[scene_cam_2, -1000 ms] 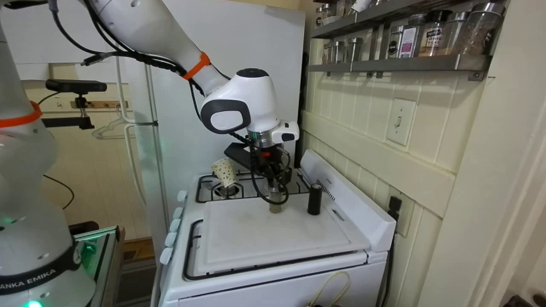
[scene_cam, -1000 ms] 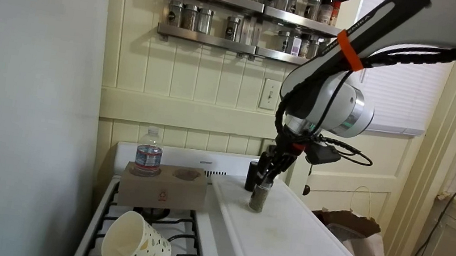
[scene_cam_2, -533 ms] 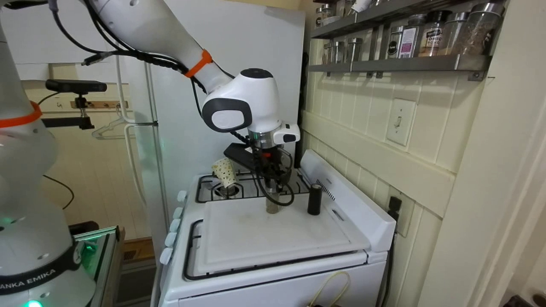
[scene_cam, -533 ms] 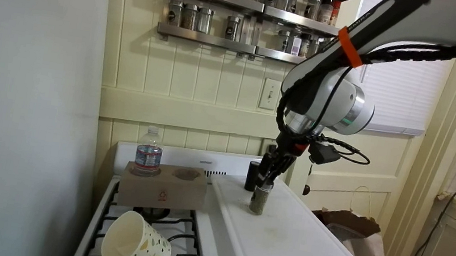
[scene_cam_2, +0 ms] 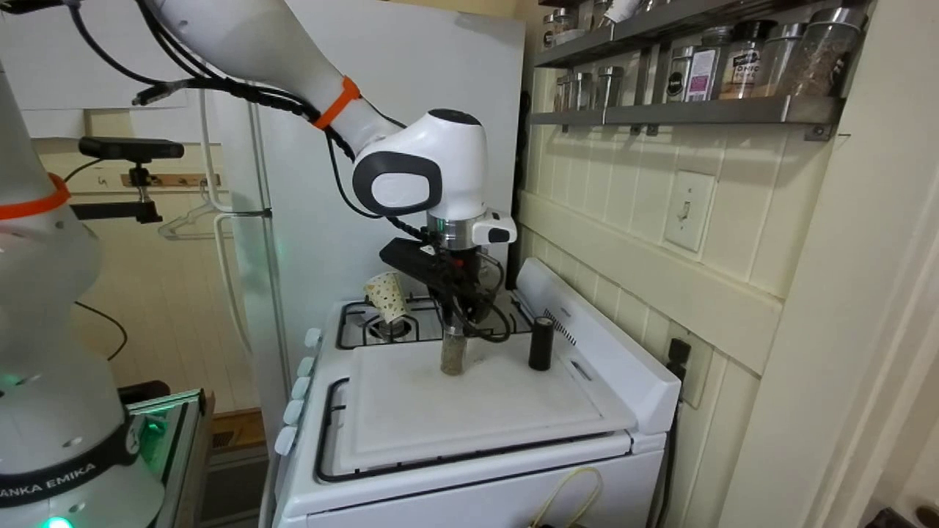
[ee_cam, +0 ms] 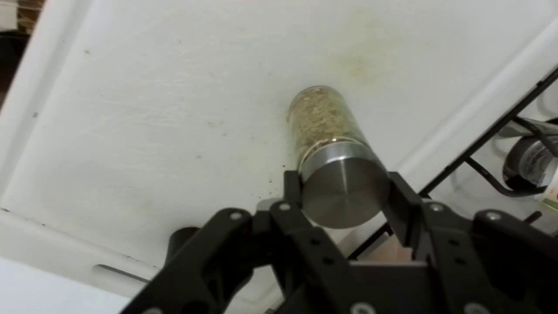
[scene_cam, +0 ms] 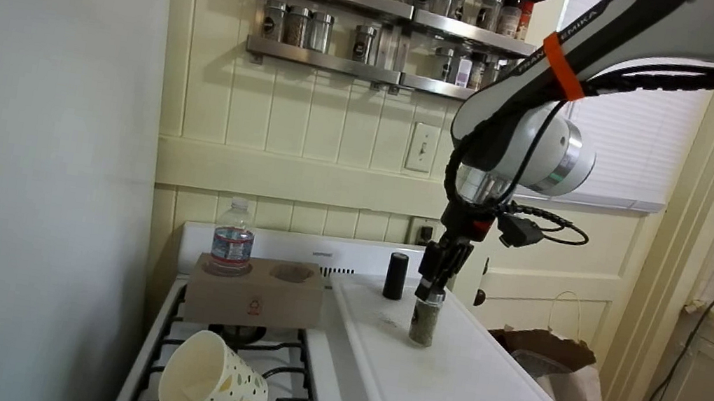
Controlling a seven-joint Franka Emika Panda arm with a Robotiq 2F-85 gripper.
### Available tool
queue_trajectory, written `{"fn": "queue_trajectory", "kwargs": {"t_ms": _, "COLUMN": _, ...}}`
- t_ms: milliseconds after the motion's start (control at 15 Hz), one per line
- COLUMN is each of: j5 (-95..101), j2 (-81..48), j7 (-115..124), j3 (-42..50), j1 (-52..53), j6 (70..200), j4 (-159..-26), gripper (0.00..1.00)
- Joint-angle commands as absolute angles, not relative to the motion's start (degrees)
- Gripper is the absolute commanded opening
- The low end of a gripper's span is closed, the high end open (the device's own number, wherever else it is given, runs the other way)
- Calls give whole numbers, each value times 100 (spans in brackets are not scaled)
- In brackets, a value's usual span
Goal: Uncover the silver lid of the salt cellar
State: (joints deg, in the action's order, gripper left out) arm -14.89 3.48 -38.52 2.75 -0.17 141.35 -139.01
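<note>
Over a white cutting board [scene_cam: 461, 400], the hand [scene_cam: 431, 293] holds a glass salt cellar [scene_cam: 423, 325] nearly upright by its top in an exterior view; whether the base touches the board cannot be told. In an exterior view, a black shaker [scene_cam_2: 541, 345] stands near the board's back edge, apparently out of the way. The wrist view shows fingers [ee_cam: 292, 187] parted only the width of the silver lid [ee_cam: 345, 189], pinching its sides, presumably for pulling or twisting it off.

Clear bottle [scene_cam: 233, 238] in brown holder [scene_cam: 253, 304]
</note>
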Motion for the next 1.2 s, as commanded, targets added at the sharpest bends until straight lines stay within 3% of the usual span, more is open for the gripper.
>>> {"fn": "queue_trajectory", "kwargs": {"t_ms": 0, "j5": -513, "j2": 472, "j7": -3044, "j3": 290, "j1": -146, "j6": 14141, "j4": -13992, "gripper": 25}}
{"fn": "queue_trajectory", "kwargs": {"t_ms": 667, "j5": -837, "j2": 402, "j7": -2607, "j3": 340, "j1": -110, "j6": 14843, "j4": -14074, "gripper": 25}}
{"fn": "queue_trajectory", "kwargs": {"t_ms": 733, "j5": -669, "j2": 356, "j7": -2645, "j3": 345, "j1": -131, "j6": 14742, "j4": -13970, "gripper": 50}}
{"fn": "queue_trajectory", "kwargs": {"t_ms": 933, "j5": -727, "j2": 352, "j7": -2643, "j3": 344, "j1": -129, "j6": 14741, "j4": -13980, "gripper": 50}}
{"fn": "queue_trajectory", "kwargs": {"t_ms": 1000, "j5": -729, "j2": 351, "j7": -2643, "j3": 344, "j1": -129, "j6": 14741, "j4": -13980, "gripper": 25}}
{"fn": "queue_trajectory", "kwargs": {"t_ms": 1133, "j5": -613, "j2": 291, "j7": -2569, "j3": 331, "j1": -136, "j6": 14809, "j4": -13974, "gripper": 25}}
